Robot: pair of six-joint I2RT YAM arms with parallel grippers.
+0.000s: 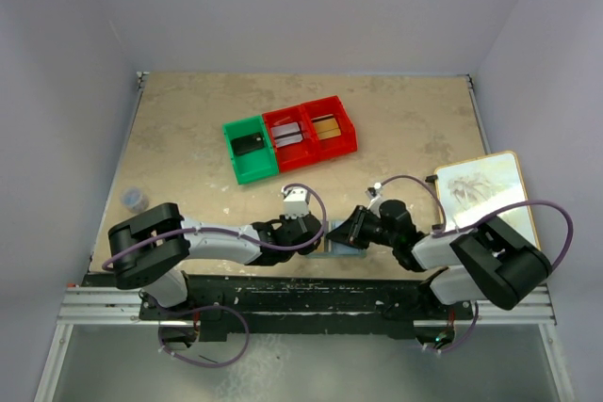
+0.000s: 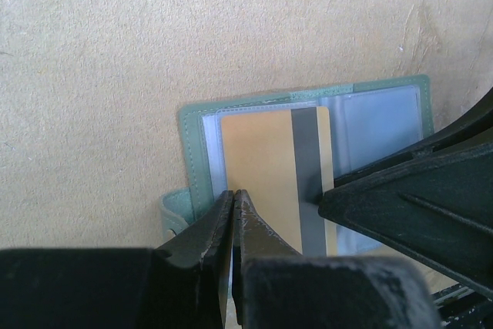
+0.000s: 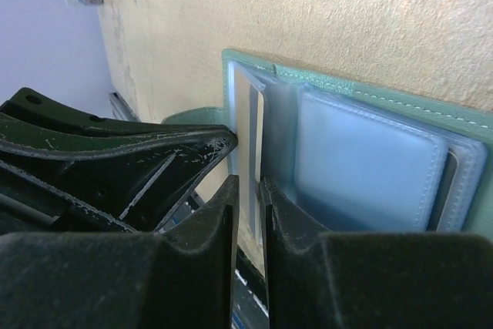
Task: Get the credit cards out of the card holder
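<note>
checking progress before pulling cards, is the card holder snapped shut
No, the card holder lies open flat, with a gold striped card showing over its clear sleeves.

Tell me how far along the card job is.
Three cards already lie in the green bin and two red bins. In hand: the shut left gripper sits on the open card holder while the right gripper straddles a gold card at its edge. Left: freeing it; other sleeves unclear.

Plain pale grey walls [image 1: 301,7] fill the upper frame around a tan tabletop [image 1: 188,110], with a metal rail [image 1: 94,306] along the bottom edge.
</note>
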